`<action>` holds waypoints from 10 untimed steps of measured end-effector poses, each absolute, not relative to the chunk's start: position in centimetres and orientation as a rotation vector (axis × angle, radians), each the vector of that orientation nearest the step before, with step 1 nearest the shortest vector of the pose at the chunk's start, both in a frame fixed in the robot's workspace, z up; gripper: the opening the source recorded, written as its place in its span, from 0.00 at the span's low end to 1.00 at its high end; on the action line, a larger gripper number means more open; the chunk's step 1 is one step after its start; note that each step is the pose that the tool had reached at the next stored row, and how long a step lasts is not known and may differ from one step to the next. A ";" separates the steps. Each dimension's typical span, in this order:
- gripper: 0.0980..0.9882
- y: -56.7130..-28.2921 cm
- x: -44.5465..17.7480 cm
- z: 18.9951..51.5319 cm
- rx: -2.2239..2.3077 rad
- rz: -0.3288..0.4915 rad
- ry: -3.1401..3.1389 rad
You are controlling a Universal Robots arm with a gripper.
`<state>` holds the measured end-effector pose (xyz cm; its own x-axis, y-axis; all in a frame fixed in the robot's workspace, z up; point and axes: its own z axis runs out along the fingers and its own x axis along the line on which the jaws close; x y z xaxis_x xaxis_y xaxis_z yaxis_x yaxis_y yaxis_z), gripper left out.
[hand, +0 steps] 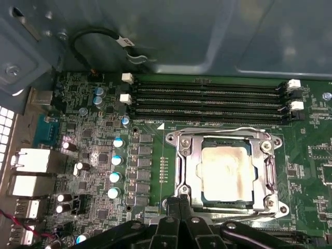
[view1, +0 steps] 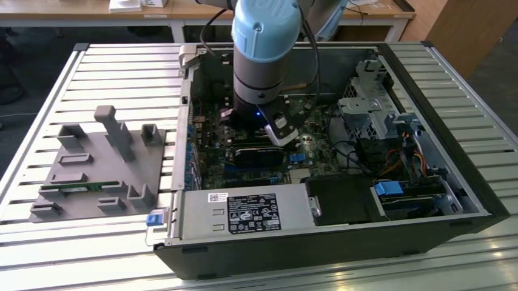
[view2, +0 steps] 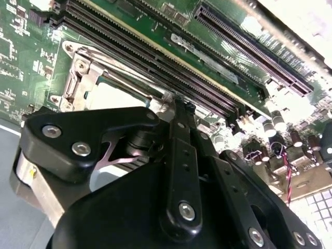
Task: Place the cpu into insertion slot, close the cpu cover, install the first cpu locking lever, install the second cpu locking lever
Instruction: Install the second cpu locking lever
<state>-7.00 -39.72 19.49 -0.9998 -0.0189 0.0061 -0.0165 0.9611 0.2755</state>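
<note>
Just beyond the gripper (hand: 179, 207), whose fingers meet on nothing, the cpu (hand: 227, 174) sits in its slot (hand: 226, 174) under the closed cover (hand: 189, 176); light, rigid, fragile, best edge-held.

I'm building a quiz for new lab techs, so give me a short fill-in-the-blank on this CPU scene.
1. In the first wrist view, the cpu lies inside the ____ frame of the cpu cover.
2. Beside the insertion slot run ____ long black memory slots.
3. In the exterior view, the arm reaches into an open computer ____.

Missing words: silvery; four; case
</note>
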 end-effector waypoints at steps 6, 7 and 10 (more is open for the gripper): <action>0.03 -39.7 -7.0 20.5 0.028 -0.435 -3.102; 0.03 -39.7 -7.0 20.7 0.028 -0.435 -3.102; 0.03 -39.7 -7.0 21.1 0.028 -0.435 -3.102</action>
<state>-7.00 -39.72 21.12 -0.9998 -0.0189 0.0064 -0.0164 0.9613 0.2749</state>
